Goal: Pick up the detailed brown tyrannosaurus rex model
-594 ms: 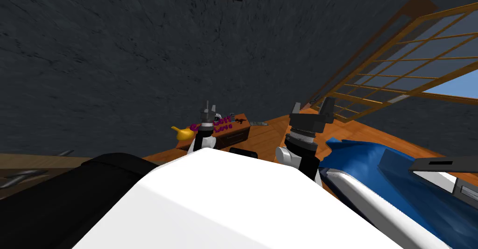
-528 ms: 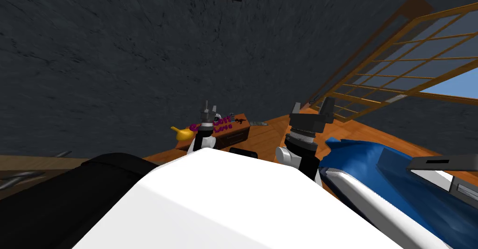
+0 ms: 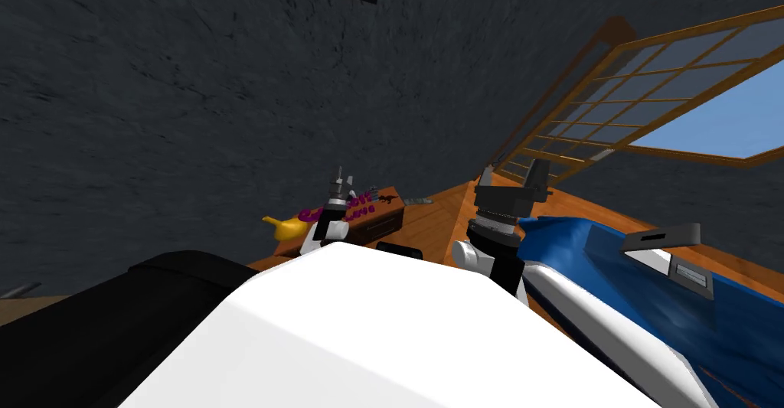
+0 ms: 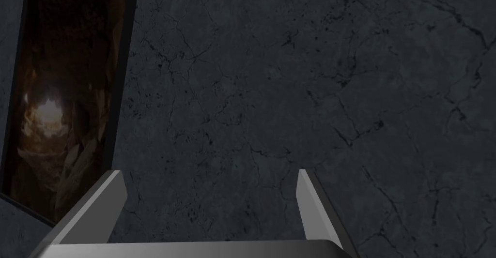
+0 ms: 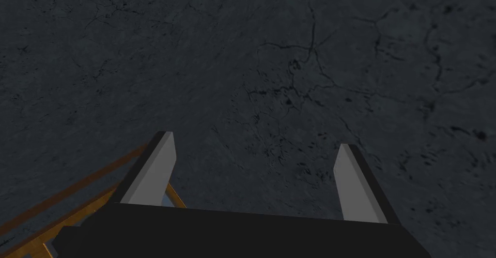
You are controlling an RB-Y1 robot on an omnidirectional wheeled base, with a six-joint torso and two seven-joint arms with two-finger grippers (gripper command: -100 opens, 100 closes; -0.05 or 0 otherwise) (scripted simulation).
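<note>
A tiny dark brown tyrannosaurus model stands on the far end of a low wooden chest against the dark wall. My left gripper is raised in front of the chest's near end, left of the model and apart from it. Its fingers stand open with nothing between them. My right gripper is held up to the right of the chest, over the wooden floor, and its fingers are open and empty too.
On the chest also lie a yellow toy, purple letters and a small grey figure. A blue-covered bed runs along the right. A wood-framed window is behind it. A black bulk sits at lower left.
My head view has swung: the chest, bed and window slid left in the picture. My right arm keeps its pose, my left arm has shifted slightly, and both grippers stay open.
</note>
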